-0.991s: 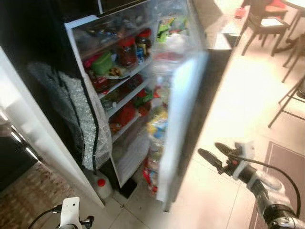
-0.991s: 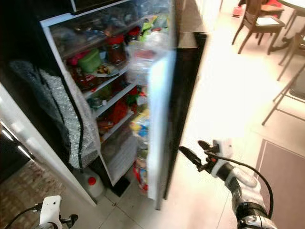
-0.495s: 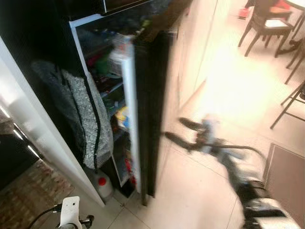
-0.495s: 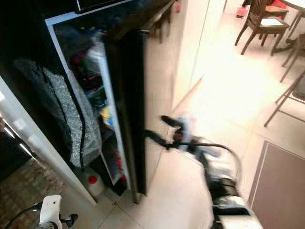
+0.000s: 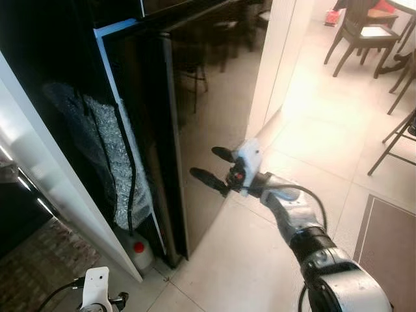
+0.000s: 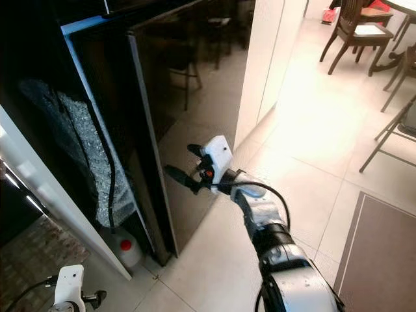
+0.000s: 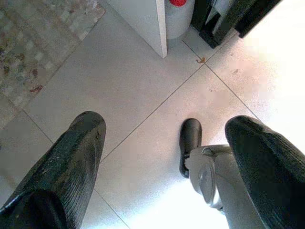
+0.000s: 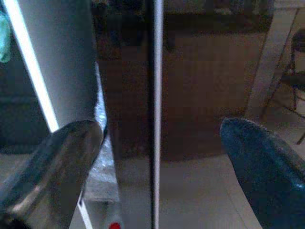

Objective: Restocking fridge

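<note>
Our right gripper point(image 5: 212, 165) has its two black fingers point(image 5: 207, 180) spread apart and grasping nothing, their tips at the glossy black fridge door point(image 5: 208, 110), which stands nearly closed against the fridge body. Our left gripper point(image 7: 162, 157) hangs low over the pale floor tiles point(image 7: 143, 86), its fingers also parted and empty. A silvery padded bag point(image 5: 107, 149) hangs beside the fridge, with a red-capped white jug point(image 5: 138, 252) on the floor below it. Wooden chairs point(image 5: 364, 29) stand well apart across the room.
</note>
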Robot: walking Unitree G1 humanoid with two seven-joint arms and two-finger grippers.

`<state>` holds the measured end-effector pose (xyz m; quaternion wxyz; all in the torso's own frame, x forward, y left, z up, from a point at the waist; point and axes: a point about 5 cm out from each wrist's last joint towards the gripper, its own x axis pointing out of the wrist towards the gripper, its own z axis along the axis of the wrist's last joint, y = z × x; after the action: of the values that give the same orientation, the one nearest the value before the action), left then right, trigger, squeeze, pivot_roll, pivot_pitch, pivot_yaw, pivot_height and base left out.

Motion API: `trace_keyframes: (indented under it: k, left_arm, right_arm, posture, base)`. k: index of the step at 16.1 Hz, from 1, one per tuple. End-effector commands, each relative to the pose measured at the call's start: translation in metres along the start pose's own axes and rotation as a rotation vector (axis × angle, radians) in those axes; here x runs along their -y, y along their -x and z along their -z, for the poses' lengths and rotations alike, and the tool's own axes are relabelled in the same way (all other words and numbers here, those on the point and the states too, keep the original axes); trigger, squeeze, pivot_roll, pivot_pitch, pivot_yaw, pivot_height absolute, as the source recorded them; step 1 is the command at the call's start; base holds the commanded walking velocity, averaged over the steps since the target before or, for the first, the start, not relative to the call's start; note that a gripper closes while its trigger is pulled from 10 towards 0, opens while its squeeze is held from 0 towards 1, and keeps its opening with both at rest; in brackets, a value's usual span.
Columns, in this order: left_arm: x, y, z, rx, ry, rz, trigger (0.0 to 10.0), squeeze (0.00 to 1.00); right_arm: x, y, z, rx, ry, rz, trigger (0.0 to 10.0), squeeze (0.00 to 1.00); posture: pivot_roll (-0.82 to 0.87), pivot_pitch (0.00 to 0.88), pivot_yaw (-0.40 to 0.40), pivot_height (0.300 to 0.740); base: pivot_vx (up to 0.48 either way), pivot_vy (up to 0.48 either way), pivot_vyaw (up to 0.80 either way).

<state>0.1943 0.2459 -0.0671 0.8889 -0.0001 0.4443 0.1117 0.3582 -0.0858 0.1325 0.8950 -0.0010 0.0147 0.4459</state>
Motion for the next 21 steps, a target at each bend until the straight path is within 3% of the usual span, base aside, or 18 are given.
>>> trace_keyframes:
  k: [1, 4, 20, 21]
  left_arm:
    - [0.000, 0.000, 0.002, -0.008, 0.007, -0.003, 10.0, 0.00]
    - [0.000, 0.000, 0.003, -0.007, 0.014, -0.002, 10.0, 0.00]
    - [0.000, 0.000, 0.003, -0.007, 0.014, -0.002, 10.0, 0.00]
    - [0.001, 0.000, 0.003, -0.003, 0.022, 0.001, 10.0, 0.00]
  right_arm:
    - [0.003, -0.008, -0.011, 0.021, 0.018, 0.038, 10.0, 0.00]
    - [-0.002, -0.020, -0.015, 0.036, 0.010, 0.066, 10.0, 0.00]
    - [-0.002, -0.020, -0.015, 0.036, 0.010, 0.066, 10.0, 0.00]
    - [0.025, 0.005, 0.001, 0.008, -0.053, 0.311, 10.0, 0.00]
  posture:
    - [-0.03, 0.000, -0.003, 0.740]
    - [-0.02, 0.000, -0.010, 0.740]
    - [-0.02, 0.000, -0.010, 0.740]
    - [-0.02, 0.000, -0.008, 0.740]
  base:
    - [0.000, 0.000, 0.00]
    - [0.000, 0.000, 0.00]
    - [0.000, 0.000, 0.00]
    - [0.000, 0.000, 0.00]
